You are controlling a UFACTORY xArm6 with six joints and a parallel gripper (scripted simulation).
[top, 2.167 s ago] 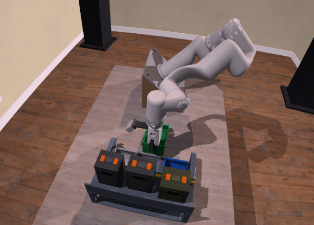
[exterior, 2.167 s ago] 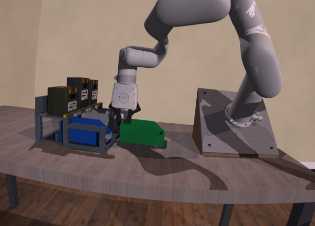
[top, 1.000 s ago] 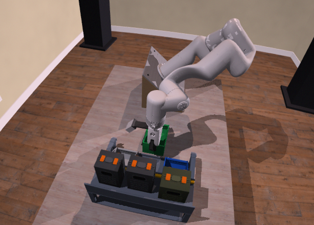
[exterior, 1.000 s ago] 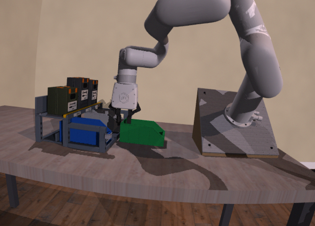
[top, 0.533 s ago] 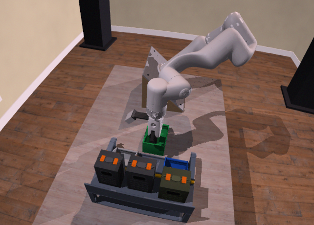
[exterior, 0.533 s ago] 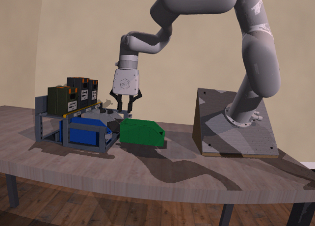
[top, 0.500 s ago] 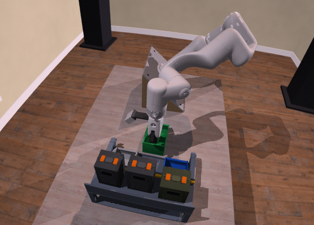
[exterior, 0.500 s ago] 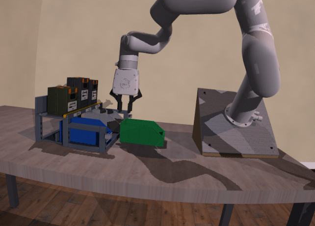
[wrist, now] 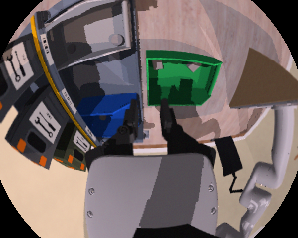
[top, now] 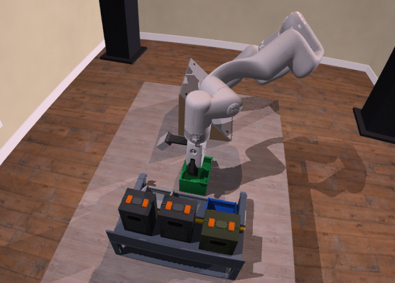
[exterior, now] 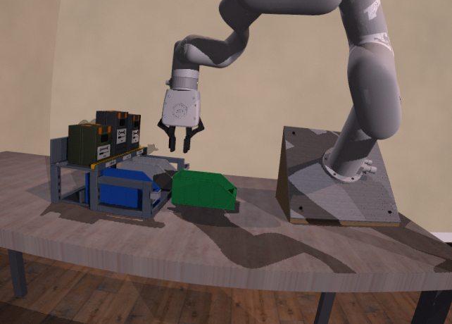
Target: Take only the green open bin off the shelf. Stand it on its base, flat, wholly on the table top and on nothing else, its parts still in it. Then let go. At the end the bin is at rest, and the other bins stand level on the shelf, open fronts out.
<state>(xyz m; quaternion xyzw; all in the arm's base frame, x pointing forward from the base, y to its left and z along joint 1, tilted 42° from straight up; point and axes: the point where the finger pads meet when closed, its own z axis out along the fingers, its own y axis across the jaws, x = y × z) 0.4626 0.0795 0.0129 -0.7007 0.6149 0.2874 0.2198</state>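
Note:
The green open bin (top: 192, 187) (exterior: 202, 191) (wrist: 179, 56) stands upright on the table top (exterior: 109, 232), in front of the shelf (top: 175, 246) (exterior: 93, 189), with its lower open front turned away from the shelf. It looks flat on its base. Small pale patches show inside it in the wrist view; I cannot tell whether they are parts. My gripper (top: 192, 174) (exterior: 179, 151) (wrist: 149, 106) points down above the bin's shelf-side end, clear of it. Its fingers are apart with nothing between them. The blue bin (exterior: 120, 189) (wrist: 99, 106) and grey bin (exterior: 146, 164) (wrist: 126, 25) look level on the shelf.
Two dark cases (top: 136, 216) (top: 176, 224) and an olive case (top: 219, 237) (exterior: 78, 145) stand on the shelf's upper deck. The arm's wedge-shaped mount (exterior: 310, 189) (wrist: 268, 84) stands on the other side of the green bin. The shelf's end post (exterior: 146, 200) is close to the bin.

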